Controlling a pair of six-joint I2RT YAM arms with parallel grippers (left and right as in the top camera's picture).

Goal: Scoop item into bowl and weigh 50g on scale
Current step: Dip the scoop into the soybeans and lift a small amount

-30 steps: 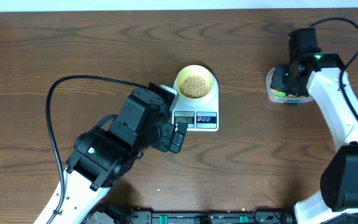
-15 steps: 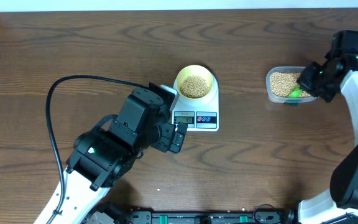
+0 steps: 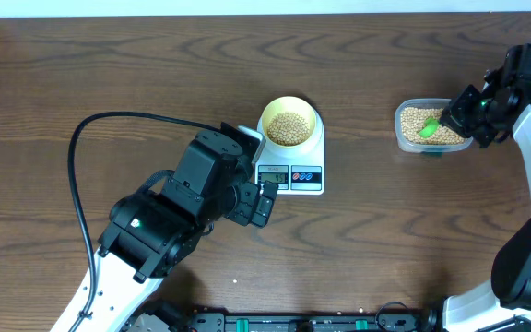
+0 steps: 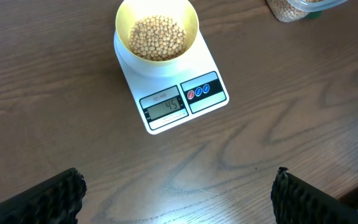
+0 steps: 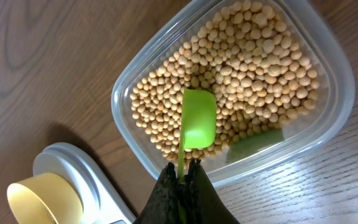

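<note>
— Moved slightly inward over the clear rounded-rectangular plastic container [image 5: 124, 93] since half a second ago: the right gripper [image 5: 180, 180], which is clamped on the handle of the green plastic measuring spoon [image 5: 199, 118]. Nothing else has been shifted.
— Which step is judged to be in hand?
— Another scoop is being taken. What appears to be 45 is shown on the white digital kitchen scale [image 4: 211, 107], so only a small top-up of small tan beans [image 5: 253, 56] is called for, carried to the pale yellow round bowl [image 4: 122, 22] seated on the scale.
— And the count?
— One spoon, one container, one bowl, one scale. Beans are left uncounted, in bowl and container. The left gripper [image 4: 178, 180] is held wide open, empty.
</note>
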